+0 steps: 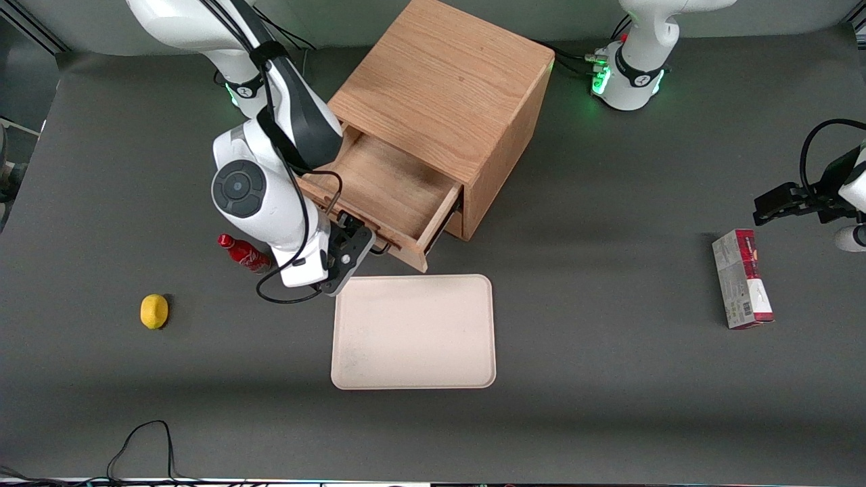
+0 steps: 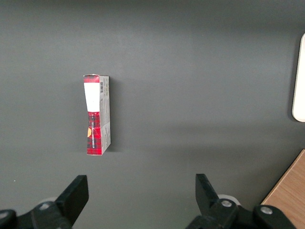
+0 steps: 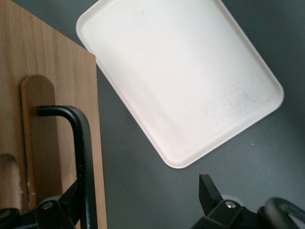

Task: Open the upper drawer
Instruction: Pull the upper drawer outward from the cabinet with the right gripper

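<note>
At the left edge of the front frame, low on the dark grey surface [image 1: 609, 379], a yellow lemon [image 1: 154, 311] lies alone. Up and right of it, a small red soda bottle [image 1: 242, 252] lies on its side, partly under the working arm.

Center-left: end effector [image 1: 357, 238] sits at the front face of the upper drawer [image 1: 385, 196]. Wrist view shows its fingers [image 3: 209, 193] spread apart, with the black wire handle [image 3: 78, 157] running beside one finger; not clamped on it.

Center, upper half: oak cabinet [image 1: 446, 88], set at an angle. Upper drawer is pulled well out of it, wooden tray interior showing, nothing visible inside. Lower drawer mostly hidden beneath.

Center, lower: cream rectangular tray [image 1: 414, 331] with rounded corners, flat on the surface, nearer the front camera than the drawer front, one corner just beside the end effector. Nothing on it.

Right side, mid-height: red and white carton [image 1: 741, 279] lying flat, toward the parked arm's end, well apart from the cabinet and tray.
</note>
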